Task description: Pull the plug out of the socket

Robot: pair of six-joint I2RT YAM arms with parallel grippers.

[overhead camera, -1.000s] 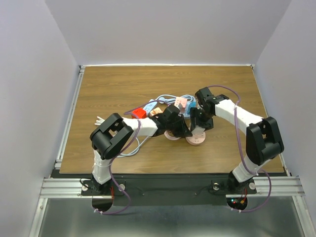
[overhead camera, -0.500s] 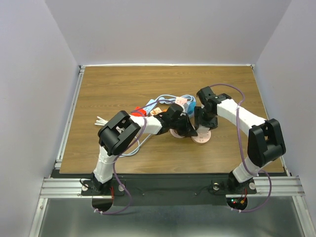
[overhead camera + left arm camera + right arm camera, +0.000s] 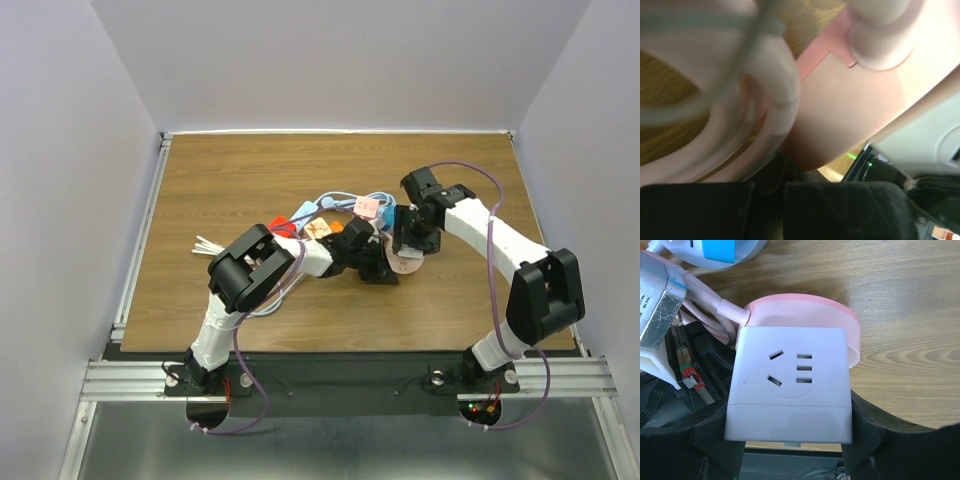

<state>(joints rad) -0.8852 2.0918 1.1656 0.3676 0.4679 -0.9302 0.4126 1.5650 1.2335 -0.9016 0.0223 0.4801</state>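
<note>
Your right end effector [image 3: 408,243] grips the white socket cube [image 3: 790,380] by its sides, with the pink round base [image 3: 840,315] touching behind it, over the middle of the surface [image 3: 200,180]. Your left end effector [image 3: 375,262] is closed tight just beside it, against a blurred pink housing [image 3: 850,125]. What it holds, you cannot tell.

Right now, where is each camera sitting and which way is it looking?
Top external: above and behind the arm bases, looking down at the table; both whole arms show.
Left wrist: on the left arm, pressed close to the blurry pink base; the left gripper's fingers fill the bottom.
Right wrist: on the right arm, looking at the white cube on the pink base; the right gripper's fingers flank it.
Shared: all three views show the pink base.
</note>
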